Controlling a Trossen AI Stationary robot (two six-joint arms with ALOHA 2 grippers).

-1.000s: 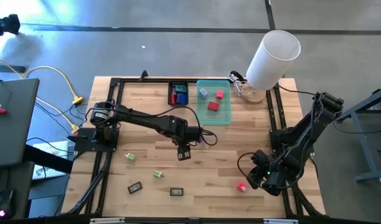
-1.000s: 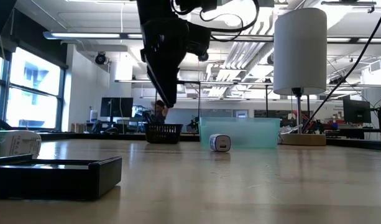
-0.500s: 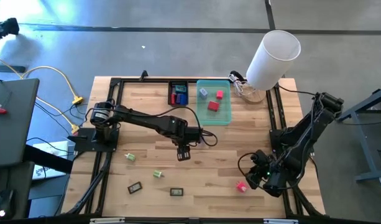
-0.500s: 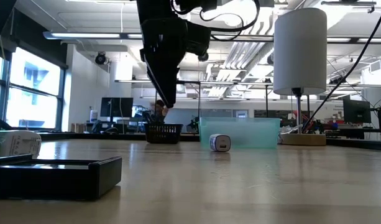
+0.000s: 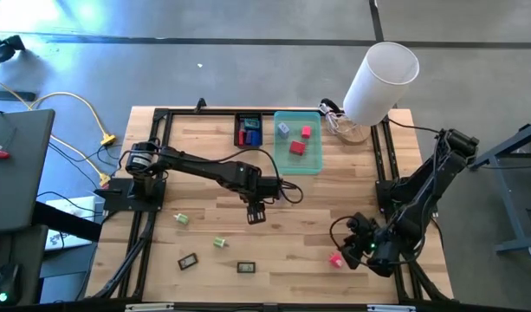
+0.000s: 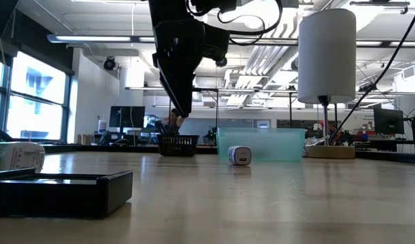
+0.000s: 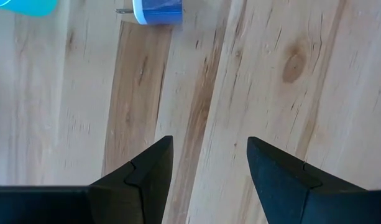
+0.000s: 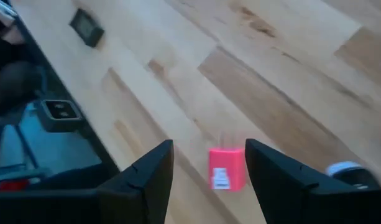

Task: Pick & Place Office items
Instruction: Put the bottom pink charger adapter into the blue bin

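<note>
Near the lower right of the high view, the right gripper hangs with jaws open well above and to the side of the small pink plastic block, not yet lined up to grasp it off the wooden table. Mid-frame, the left gripper waits, jaws open and empty.

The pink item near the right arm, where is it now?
In the high view the pink item lies on the table's right front part, beside the right gripper, whose open fingers hang well above and to the side of it.

I can't read any words or numbers here; the small pink block has a white label, too blurry.
</note>
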